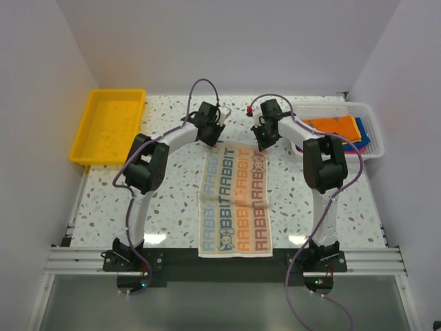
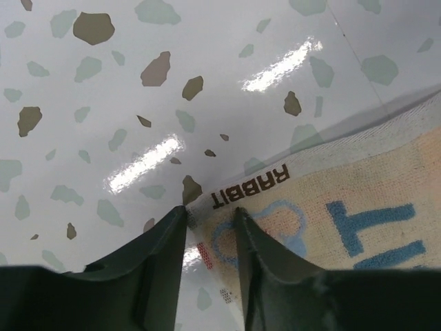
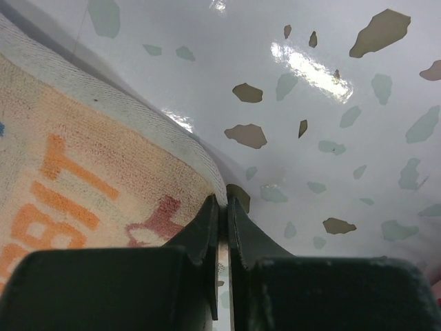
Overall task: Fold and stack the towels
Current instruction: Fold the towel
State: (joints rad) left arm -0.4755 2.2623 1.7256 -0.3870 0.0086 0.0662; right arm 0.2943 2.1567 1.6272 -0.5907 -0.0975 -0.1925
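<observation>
The printed towel (image 1: 234, 200) lies flat mid-table, running from 6 toward 12 o'clock; the left gripper (image 2: 210, 209) stands at its 11 o'clock corner, jaws partly apart astride the cloth; the right gripper (image 3: 222, 200), at the 1 o'clock corner, has its jaws pressed together, though I cannot tell whether cloth is caught between them; the other towels (image 1: 337, 126) sit in the basket (image 1: 372, 150) at 2 o'clock.

Bright, even light comes from above. White shiny streaks glare on the table (image 2: 141, 164). A soft grey shadow lies beside the towel (image 3: 89, 172). Pictures look sharp.
</observation>
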